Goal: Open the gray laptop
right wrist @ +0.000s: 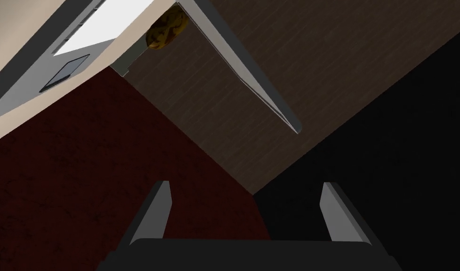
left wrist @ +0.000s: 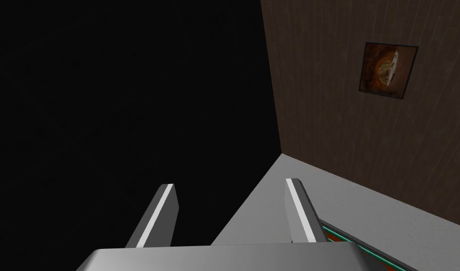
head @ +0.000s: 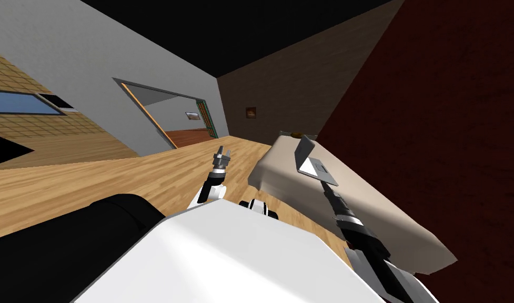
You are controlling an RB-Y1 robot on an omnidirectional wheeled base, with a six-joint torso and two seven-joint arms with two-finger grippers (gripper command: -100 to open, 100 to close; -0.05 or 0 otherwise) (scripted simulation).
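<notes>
The grey laptop [head: 314,167] lies on a beige bed-like top [head: 366,210] with its lid [head: 302,148] raised to a steep angle. In the right wrist view the base [right wrist: 45,70] with its dark touchpad and the lid [right wrist: 245,75], seen edge-on, stand apart in a wide V. My right gripper [head: 325,185] is at the near edge of the laptop's base, open [right wrist: 245,200], with nothing between its fingers. My left gripper [head: 222,157] hangs over the wooden floor, left of the bed, and is open [left wrist: 229,207].
A dark red wall [head: 434,131] runs along the bed's right side, and a brown wall with a small picture [head: 251,112] closes the far end. A brown round object [right wrist: 165,30] sits beyond the laptop. A doorway [head: 171,115] opens far left. A black bulk [head: 66,242] lies near left.
</notes>
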